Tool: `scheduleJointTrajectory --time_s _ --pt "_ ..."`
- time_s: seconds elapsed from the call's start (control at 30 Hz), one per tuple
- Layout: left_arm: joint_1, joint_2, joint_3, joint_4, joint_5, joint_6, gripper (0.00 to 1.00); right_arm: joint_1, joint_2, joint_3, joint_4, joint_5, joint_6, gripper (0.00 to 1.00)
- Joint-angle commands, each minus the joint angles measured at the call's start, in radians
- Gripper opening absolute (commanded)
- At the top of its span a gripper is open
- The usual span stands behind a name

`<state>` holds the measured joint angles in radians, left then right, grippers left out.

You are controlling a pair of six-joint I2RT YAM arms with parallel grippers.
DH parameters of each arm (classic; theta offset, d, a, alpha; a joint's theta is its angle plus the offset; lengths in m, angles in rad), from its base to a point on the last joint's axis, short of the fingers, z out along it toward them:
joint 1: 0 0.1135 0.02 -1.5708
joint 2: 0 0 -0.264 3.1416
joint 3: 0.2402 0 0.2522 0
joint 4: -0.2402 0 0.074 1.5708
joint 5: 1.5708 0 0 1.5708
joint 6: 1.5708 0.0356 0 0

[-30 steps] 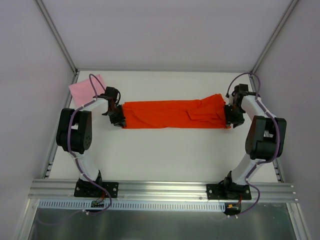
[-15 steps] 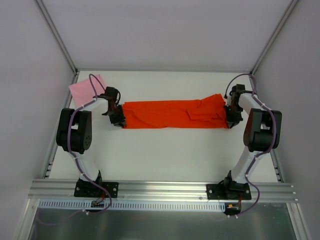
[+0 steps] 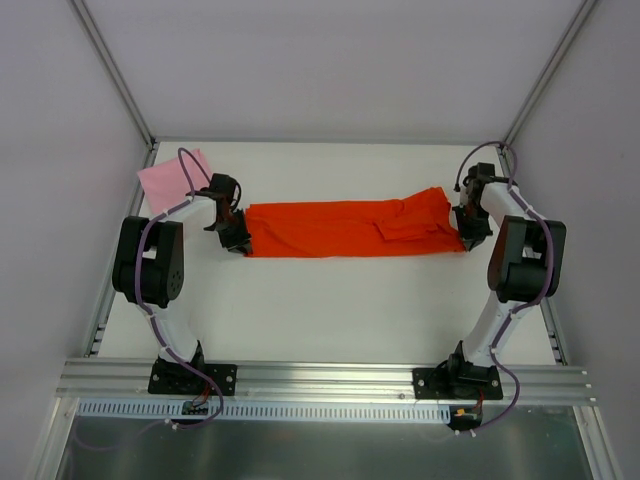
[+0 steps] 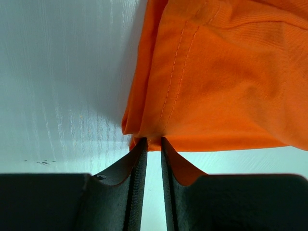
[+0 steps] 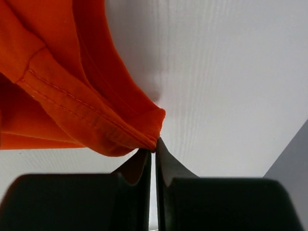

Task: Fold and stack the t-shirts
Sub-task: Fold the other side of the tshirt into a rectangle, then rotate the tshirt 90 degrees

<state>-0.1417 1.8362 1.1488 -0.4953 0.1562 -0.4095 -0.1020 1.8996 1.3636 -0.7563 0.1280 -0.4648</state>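
Note:
The orange-red t-shirt [image 3: 345,229] lies stretched as a long band across the middle of the white table. My left gripper [image 3: 238,232] is shut on its left end; the left wrist view shows the fingertips [image 4: 140,144] pinching the hemmed cloth [image 4: 216,86]. My right gripper [image 3: 462,222] is shut on its right end; the right wrist view shows the tips [image 5: 159,144] pinching a folded corner of the shirt [image 5: 72,91]. The light pink shirt [image 3: 172,180] lies as a small folded square at the far left, behind my left arm.
The white table [image 3: 330,310] is walled by grey panels at the back and sides. An aluminium rail [image 3: 320,375] runs along the near edge with both arm bases on it.
My right gripper has moved toward the far right with the shirt's end, pulling the band straighter and flatter. The left gripper has stayed put.

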Motion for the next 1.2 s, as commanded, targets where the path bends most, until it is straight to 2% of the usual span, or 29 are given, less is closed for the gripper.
scheduleJointTrajectory --time_s 0.0,0.27,0.33,0.37,0.43,0.47,0.53,0.57,0.63,0.8,0.83,0.87,0.9,0.93,1.03,1.1,1.17 --pt "0.024 0.015 -0.024 -0.005 -0.090 0.006 0.18 -0.025 0.006 0.054 -0.025 0.067 -0.028 0.01" --pt "0.030 0.015 -0.024 -0.008 -0.103 0.017 0.18 -0.025 0.001 0.051 -0.035 0.067 -0.034 0.03" --pt "0.030 0.014 -0.024 -0.006 -0.104 0.020 0.17 -0.025 0.000 0.049 -0.043 0.047 -0.034 0.09" --pt "0.030 0.014 -0.024 -0.009 -0.104 0.021 0.17 -0.027 -0.002 0.049 -0.044 0.026 -0.034 0.17" --pt "0.031 0.012 -0.024 -0.009 -0.106 0.024 0.17 -0.025 -0.011 0.049 -0.049 0.015 -0.026 0.24" --pt "0.033 0.009 -0.024 -0.011 -0.106 0.026 0.18 -0.027 -0.016 0.051 -0.054 0.001 -0.028 0.32" --pt "0.034 0.005 -0.024 -0.011 -0.109 0.028 0.17 -0.027 -0.040 0.055 -0.060 -0.001 -0.025 0.37" --pt "0.034 0.005 -0.024 -0.012 -0.109 0.028 0.18 -0.030 -0.049 0.058 -0.064 0.001 -0.025 0.44" --pt "0.037 -0.003 -0.023 -0.014 -0.087 0.040 0.18 -0.033 -0.071 0.077 -0.081 -0.036 -0.020 0.50" --pt "0.036 -0.057 0.003 -0.031 -0.038 0.072 0.38 -0.034 -0.129 0.170 -0.116 -0.161 0.089 0.56" --pt "0.034 -0.086 0.011 -0.034 -0.011 0.084 0.43 -0.034 -0.138 0.190 -0.124 -0.197 0.116 0.62" --pt "0.034 -0.103 0.026 -0.032 0.009 0.098 0.50 -0.034 -0.164 0.207 -0.126 -0.217 0.152 0.64" --pt "0.036 -0.121 0.034 -0.032 0.028 0.132 0.67 -0.033 -0.181 0.222 -0.114 -0.243 0.208 0.65" --pt "0.036 -0.161 0.049 -0.029 0.042 0.150 0.76 -0.030 -0.201 0.221 -0.098 -0.270 0.244 0.70" --pt "0.033 -0.245 0.061 0.019 0.155 0.240 0.99 -0.010 -0.296 0.161 0.012 -0.329 0.432 0.77" --pt "0.030 -0.287 0.060 0.067 0.236 0.337 0.99 0.033 -0.370 0.094 0.124 -0.317 0.553 0.82" --pt "0.024 -0.334 0.054 0.147 0.346 0.421 0.99 0.079 -0.407 -0.019 0.191 -0.240 0.673 0.86"
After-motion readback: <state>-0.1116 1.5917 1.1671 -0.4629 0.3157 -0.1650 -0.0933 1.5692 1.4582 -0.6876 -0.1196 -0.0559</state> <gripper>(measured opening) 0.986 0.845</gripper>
